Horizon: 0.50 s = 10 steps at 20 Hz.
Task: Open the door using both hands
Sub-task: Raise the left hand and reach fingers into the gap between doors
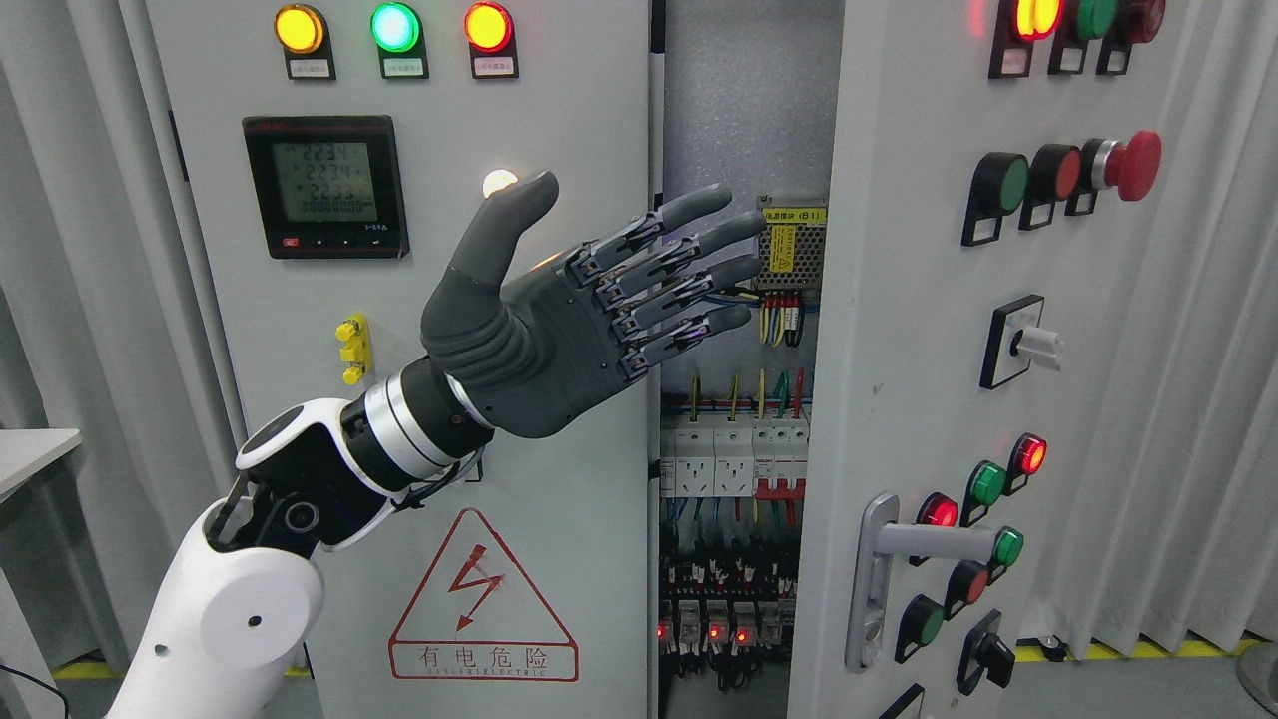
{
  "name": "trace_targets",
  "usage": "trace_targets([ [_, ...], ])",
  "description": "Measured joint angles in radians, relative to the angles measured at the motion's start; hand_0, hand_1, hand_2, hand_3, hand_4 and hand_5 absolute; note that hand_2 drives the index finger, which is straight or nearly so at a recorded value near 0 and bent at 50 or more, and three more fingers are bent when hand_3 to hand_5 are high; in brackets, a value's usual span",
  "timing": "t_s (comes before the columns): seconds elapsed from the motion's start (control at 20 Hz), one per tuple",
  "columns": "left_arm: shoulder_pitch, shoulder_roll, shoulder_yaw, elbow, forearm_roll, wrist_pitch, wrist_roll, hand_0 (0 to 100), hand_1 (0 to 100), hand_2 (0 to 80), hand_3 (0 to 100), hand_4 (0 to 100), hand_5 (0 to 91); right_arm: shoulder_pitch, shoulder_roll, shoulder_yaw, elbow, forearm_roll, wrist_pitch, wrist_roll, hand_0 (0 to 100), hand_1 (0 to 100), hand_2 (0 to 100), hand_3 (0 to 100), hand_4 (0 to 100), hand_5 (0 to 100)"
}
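Your left hand (599, 290) was spread flat, holding nothing, fingertips reaching into the gap beside the right door (899, 379), which stood ajar. Beyond them lay live wiring (779, 320) and breakers (729, 459); reaching deeper, you risked snagging a finger there, I judged.

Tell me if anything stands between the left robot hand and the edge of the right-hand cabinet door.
Nothing visible does. The left robot hand is open, its fingertips reaching into the gap toward the right door, which stands ajar. Only the wiring and power supply sit behind, deeper inside the cabinet.
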Motion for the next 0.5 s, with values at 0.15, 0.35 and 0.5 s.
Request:
trace_targets([
  [0.15,-0.044,0.013,-0.063,0.026,0.021,-0.01,0.0,29,0,2.9,3,3,0.0,0.0,0.0,0.0,0.0,0.0,0.0,0.0,22,0,0,0,0,0],
  [0.35,-0.108,0.028,-0.152,0.062,0.059,-0.035,-0.001,29,0,2.9,3,3,0.0,0.0,0.0,0.0,0.0,0.0,0.0,-0.001,22,0,0,0,0,0],
  [0.5,-0.165,0.038,-0.226,0.084,0.105,-0.088,-0.001,29,0,2.8,3,3,0.0,0.0,0.0,0.0,0.0,0.0,0.0,-0.004,22,0,0,0,0,0],
])
